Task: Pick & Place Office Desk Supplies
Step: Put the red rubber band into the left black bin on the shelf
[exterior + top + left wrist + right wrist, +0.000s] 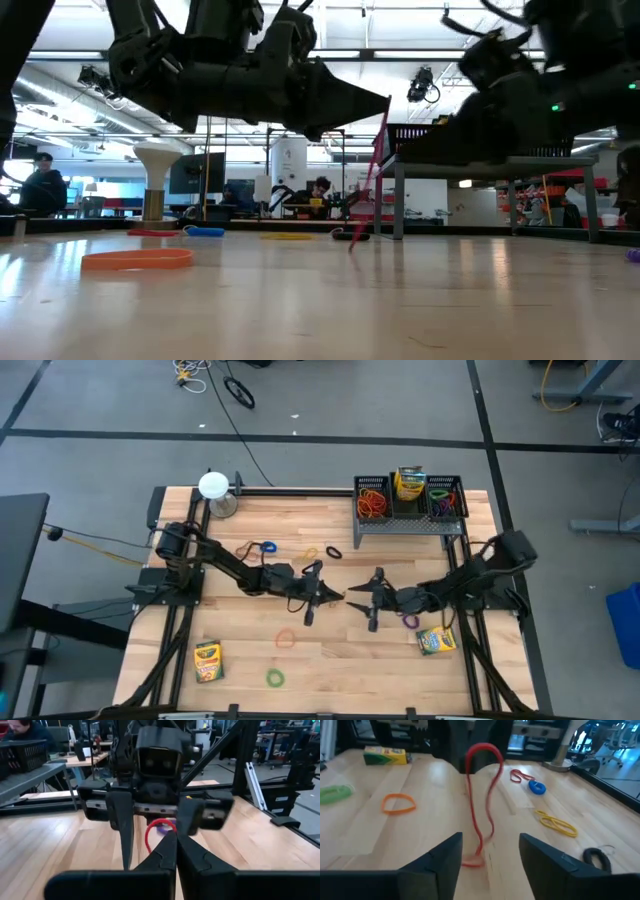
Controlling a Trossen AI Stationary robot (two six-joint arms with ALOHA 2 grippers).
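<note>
Left gripper (335,596) clenched on red rubber band (482,800), dangling mid-table. Right gripper (352,600) facing it, jaws released, nothing held. Rack (405,520) holds some bands, one crayon box (409,482); several bands, two boxes remain on table (330,660).

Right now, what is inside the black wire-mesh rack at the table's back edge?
The rack holds orange bands, a crayon box and mixed bands; anything beneath them is hidden.

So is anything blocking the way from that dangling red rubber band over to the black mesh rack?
Nothing visible does. The left gripper pinches the red rubber band above mid-table; the open right gripper faces it. Only bare wood and a flat black band lie toward the wire-mesh rack.
</note>
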